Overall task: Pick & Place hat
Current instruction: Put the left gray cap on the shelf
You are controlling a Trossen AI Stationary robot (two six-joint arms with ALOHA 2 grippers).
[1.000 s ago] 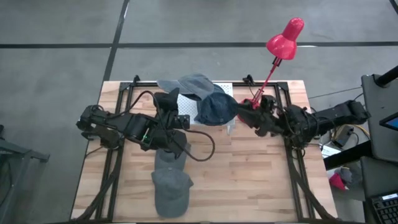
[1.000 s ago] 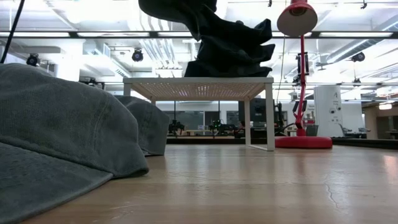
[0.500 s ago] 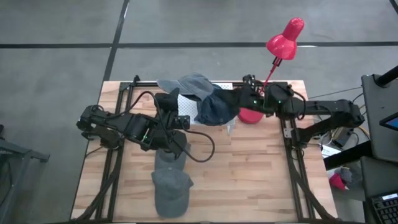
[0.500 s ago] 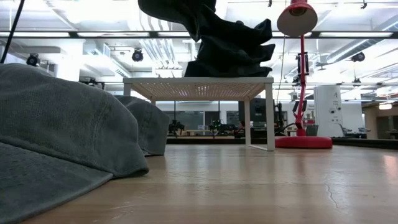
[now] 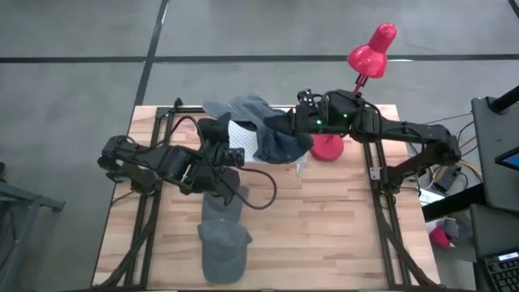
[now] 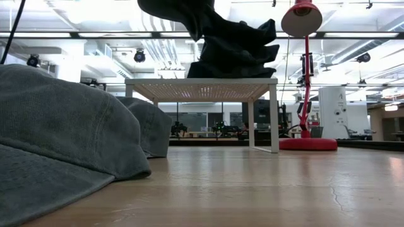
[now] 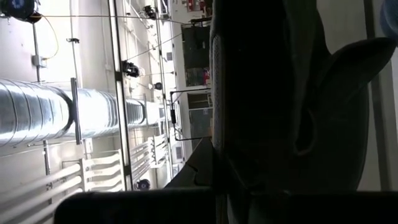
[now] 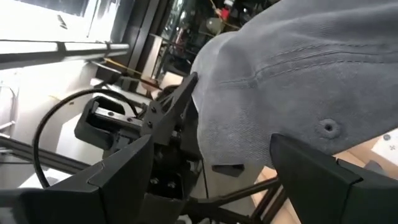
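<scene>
Pale wooden tabletop (image 5: 324, 235) fills mid-frame; the dark blue denim hat (image 5: 280, 144) lies on the white perforated stand (image 6: 202, 82), upper centre. Right gripper (image 5: 280, 128) is spread wide beside it; left gripper (image 5: 212, 128) is clenched.

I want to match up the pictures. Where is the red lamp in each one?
High view: red lamp, table's far right, behind the right arm.
Low view: lamp at right, beside the white stand.
Left wrist view: not visible.
Right wrist view: not visible.
Shared landmark: the white stand.

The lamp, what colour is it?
Red, or pinkish red. The lamp shows best in the high view.
</scene>
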